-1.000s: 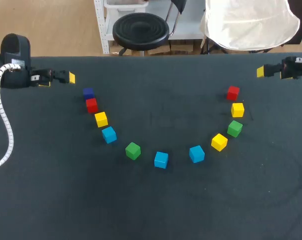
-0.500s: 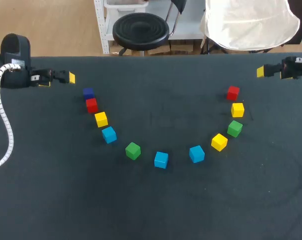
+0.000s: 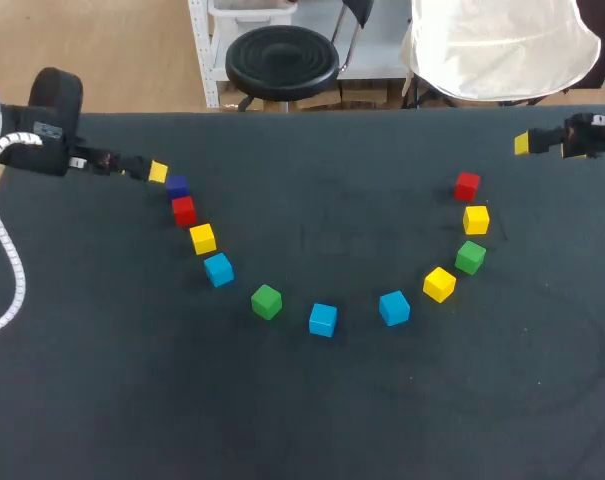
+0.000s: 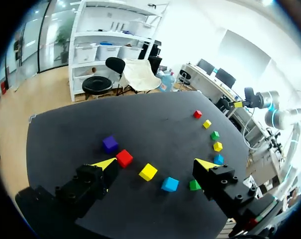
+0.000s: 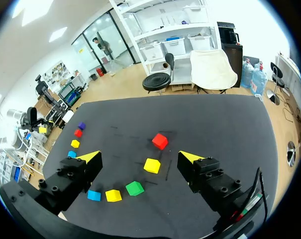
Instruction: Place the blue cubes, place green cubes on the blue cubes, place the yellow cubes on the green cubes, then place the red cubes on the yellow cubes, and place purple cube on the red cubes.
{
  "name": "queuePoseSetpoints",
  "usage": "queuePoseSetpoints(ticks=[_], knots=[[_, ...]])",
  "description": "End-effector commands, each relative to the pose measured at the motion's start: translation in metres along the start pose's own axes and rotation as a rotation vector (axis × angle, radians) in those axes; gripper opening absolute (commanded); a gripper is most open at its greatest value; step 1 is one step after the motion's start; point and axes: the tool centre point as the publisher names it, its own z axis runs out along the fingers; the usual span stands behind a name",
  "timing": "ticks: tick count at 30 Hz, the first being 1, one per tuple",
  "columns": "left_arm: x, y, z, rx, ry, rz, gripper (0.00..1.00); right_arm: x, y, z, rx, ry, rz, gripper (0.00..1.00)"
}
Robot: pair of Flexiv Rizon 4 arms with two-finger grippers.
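Observation:
Eleven cubes lie in a U-shaped arc on the black table (image 3: 312, 420). From its left end run a purple cube (image 3: 177, 185), a red cube (image 3: 184, 210), a yellow cube (image 3: 202, 238), a blue cube (image 3: 218, 269), a green cube (image 3: 266, 301) and two blue cubes (image 3: 323, 319) (image 3: 394, 308). The arc's right side rises through yellow (image 3: 439, 284), green (image 3: 470, 257), yellow (image 3: 476, 219) and red (image 3: 467, 186). My left gripper (image 3: 152, 172) (image 4: 156, 163) is open just left of the purple cube (image 4: 110, 144). At the far right edge my right gripper (image 3: 527, 145) (image 5: 140, 157) is open, with the red cube (image 5: 159, 141) ahead of it.
All cubes stand apart from one another, none stacked. Bare tabletop (image 3: 312, 200) fills the inside of the arc, and more lies in front of it.
My left arm has swung right and slightly forward, bringing its open gripper up beside the purple cube. The right arm and all cubes have stayed put.

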Motion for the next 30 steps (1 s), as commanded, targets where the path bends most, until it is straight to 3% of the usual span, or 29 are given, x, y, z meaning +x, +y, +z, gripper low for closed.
queuePoseSetpoints(ticks=[1,18,21,24,30], knots=[[-0.001,0.003,0.001,0.01,0.004,0.0,1.0,0.001,0.002,-0.002,0.007,0.0,0.001,1.0],[-0.001,0.003,0.001,0.01,0.004,0.0,1.0,0.001,0.002,-0.002,0.007,0.0,0.001,1.0],[-0.019,-0.021,0.007,0.101,-0.028,0.192,1.0,0.001,0.002,-0.002,0.007,0.0,0.001,1.0],[-0.027,-0.042,0.017,0.194,-0.006,0.358,1.0,0.001,0.002,-0.002,0.007,0.0,0.001,1.0],[-0.025,-0.053,0.039,0.338,0.074,0.486,1.0,0.001,0.002,-0.002,0.007,0.0,0.001,1.0]])
